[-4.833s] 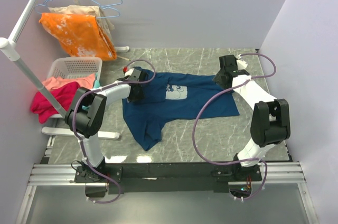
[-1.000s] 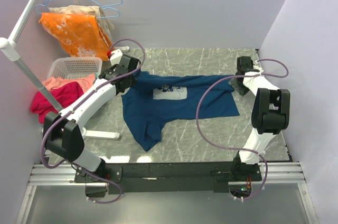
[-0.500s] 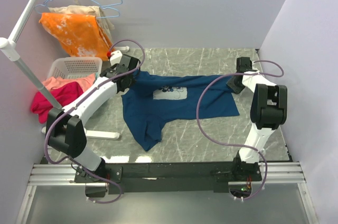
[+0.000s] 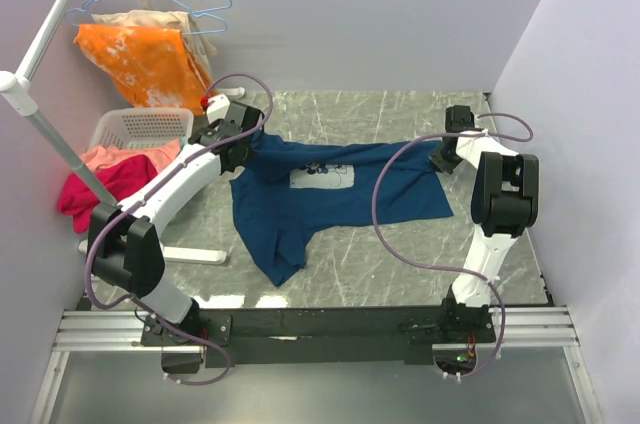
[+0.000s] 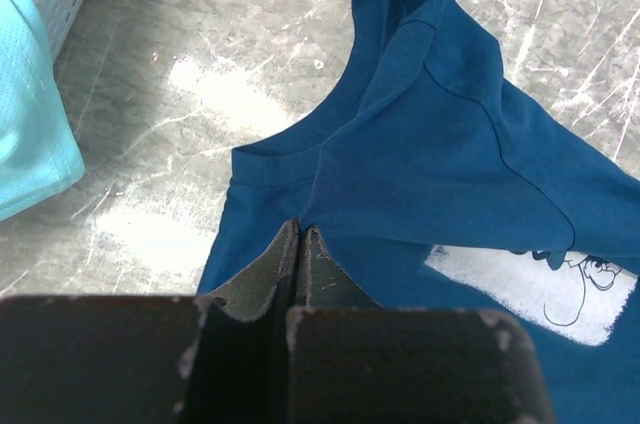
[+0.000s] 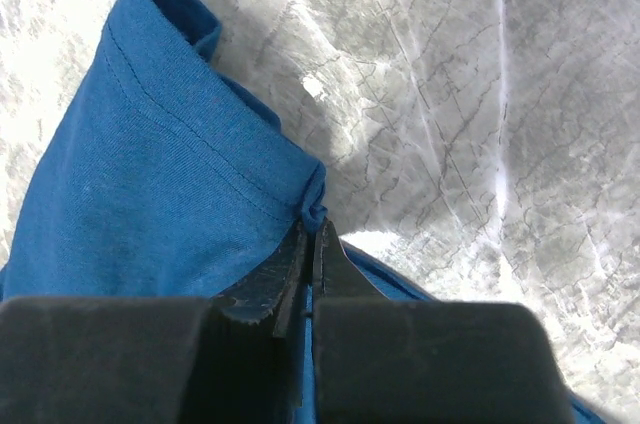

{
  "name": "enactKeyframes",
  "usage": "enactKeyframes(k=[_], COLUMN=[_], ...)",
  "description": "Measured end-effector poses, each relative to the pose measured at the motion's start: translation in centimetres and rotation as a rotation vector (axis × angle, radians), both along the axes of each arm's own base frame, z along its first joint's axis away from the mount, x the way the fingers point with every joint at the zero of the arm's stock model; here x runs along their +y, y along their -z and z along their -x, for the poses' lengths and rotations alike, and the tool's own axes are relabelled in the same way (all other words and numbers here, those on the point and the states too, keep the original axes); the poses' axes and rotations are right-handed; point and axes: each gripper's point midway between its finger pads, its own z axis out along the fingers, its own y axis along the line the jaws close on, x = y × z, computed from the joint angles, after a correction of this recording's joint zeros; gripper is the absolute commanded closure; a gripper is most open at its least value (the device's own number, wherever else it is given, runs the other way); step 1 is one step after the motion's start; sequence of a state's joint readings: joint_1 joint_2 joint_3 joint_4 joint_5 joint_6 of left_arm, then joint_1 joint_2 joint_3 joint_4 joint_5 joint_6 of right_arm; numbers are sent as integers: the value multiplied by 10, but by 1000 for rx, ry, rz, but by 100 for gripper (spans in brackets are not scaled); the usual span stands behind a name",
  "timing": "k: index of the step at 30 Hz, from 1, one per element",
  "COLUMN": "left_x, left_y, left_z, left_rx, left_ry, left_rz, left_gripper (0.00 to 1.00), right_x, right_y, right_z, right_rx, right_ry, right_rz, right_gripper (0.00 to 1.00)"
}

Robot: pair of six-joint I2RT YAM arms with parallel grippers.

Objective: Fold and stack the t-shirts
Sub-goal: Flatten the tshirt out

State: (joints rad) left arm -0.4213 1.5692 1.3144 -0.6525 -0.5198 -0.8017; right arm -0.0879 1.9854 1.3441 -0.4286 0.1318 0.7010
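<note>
Grips with the left gripper (image 5: 300,229), fingers pressed fully together, a fold of the navy t-shirt (image 5: 450,144) right at the neck edge, near the shoulder seam. Grips with the right gripper (image 6: 310,232), closed in the same way with no gap to see, a small pinch of the stitched hem at a corner of the same t-shirt.

From the top camera: left gripper (image 4: 245,139) at the far left end of the t-shirt (image 4: 340,199), right gripper (image 4: 447,156) at the far right end, well apart, with the far edge of the cloth drawn between them in a nearly straight line. Lies with the rest of its body on the grey marble-pattern table (image 4: 400,264), spread toward the arms, with one part running out to the near left in a crumpled tongue. Shows a pale square print (image 4: 322,175) face up, close to the far edge, with a thin line drawing on it, too small to read from above.

To the left of the table: a white basket (image 4: 140,126) with a teal cloth (image 5: 30,134) at its edge, a pink and red cloth (image 4: 95,184) beside it, and behind, an orange garment (image 4: 150,64) on hangers by a white rail (image 4: 40,124).
</note>
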Motion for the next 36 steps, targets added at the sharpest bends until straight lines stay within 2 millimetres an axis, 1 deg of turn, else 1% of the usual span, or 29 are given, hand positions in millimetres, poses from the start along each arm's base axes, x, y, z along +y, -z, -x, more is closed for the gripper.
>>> enactKeyframes(k=[8,11,13,17,18,21,25,27,28,29,31,32,36], left_x=[3,6,9,17,18,20,20,20,20,20,20,20,21], left_y=[0,-4,-8,-20,-24,-34,-39,-39,-39,-39,-39,-39,-39], left_z=[1,1,0,-1,-1,-2,-1,-1,-1,-1,-1,-1,-1], left_rx=[7,5,-3,-27,-35,-59,-72,-70,-71,-71,-71,-71,-70], left_ry=[-6,-15,-27,-49,-52,-58,-59,-58,-58,-58,-59,-59,-58], left_rz=[-5,-14,-23,-35,-35,-30,-24,-24,-24,-24,-24,-24,-26], left_gripper=[99,99,99,99,99,99,99,99,99,99,99,99,99], right_x=[-3,-7,-11,-16,-17,-19,-20,-20,-20,-20,-20,-20,-20], right_y=[-2,-8,-16,-38,-44,-54,-55,-55,-55,-54,-54,-54,-51], right_z=[3,8,10,13,12,11,12,12,12,12,13,13,13], right_rx=[10,16,14,-16,-26,-48,-46,-45,-45,-43,-42,-40,-30], right_ry=[9,16,19,27,29,31,28,27,26,25,24,21,19], right_rz=[17,42,62,92,97,113,117,117,118,118,119,120,123], right_gripper=[100,100,98,96,92,86,90,91,90,83,75,70,66])
